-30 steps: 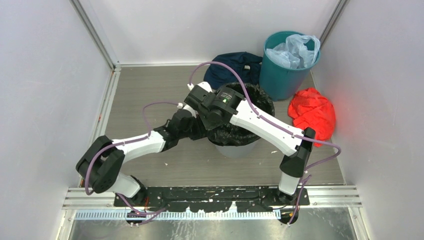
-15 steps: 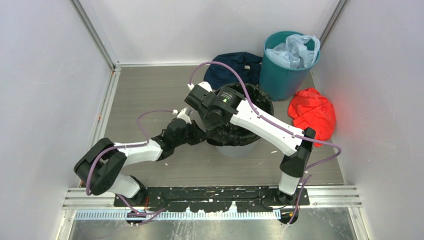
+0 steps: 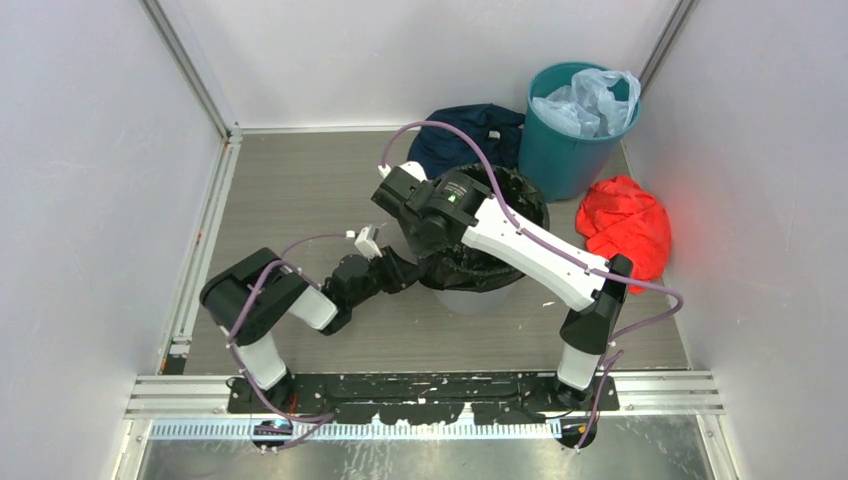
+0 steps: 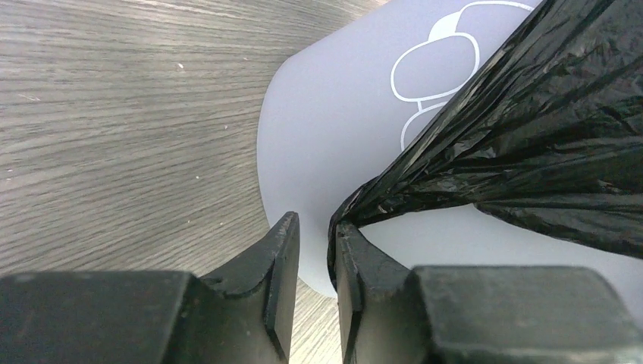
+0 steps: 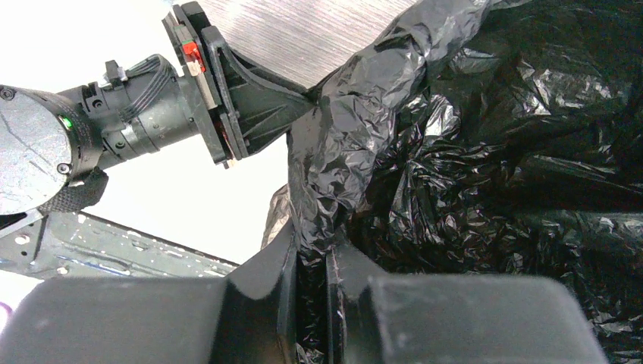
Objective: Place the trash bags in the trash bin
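The trash bag (image 3: 470, 270), black and crinkly, lines the grey trash bin (image 3: 475, 298) mid-floor, its edge folded over the rim. My right gripper (image 5: 311, 246) hangs over the bin's left rim, shut on a bunched fold of the bag (image 5: 493, 174). My left gripper (image 4: 315, 227) sits low beside the bin's left wall (image 4: 341, 114). Its jaws stand slightly apart, and a twisted strand of bag (image 4: 531, 129) still clings to the right fingertip. The right wrist view shows the left gripper (image 5: 299, 102) touching that strand.
A teal bin (image 3: 570, 150) holding a pale blue plastic bag (image 3: 590, 100) stands at the back right. A red cloth bundle (image 3: 625, 225) lies right of the grey bin, and a dark blue cloth (image 3: 465, 135) lies behind it. White walls enclose three sides.
My left arm has lowered its gripper a little. Its jaws have begun to open at the bag's edge. The right arm has stayed put.
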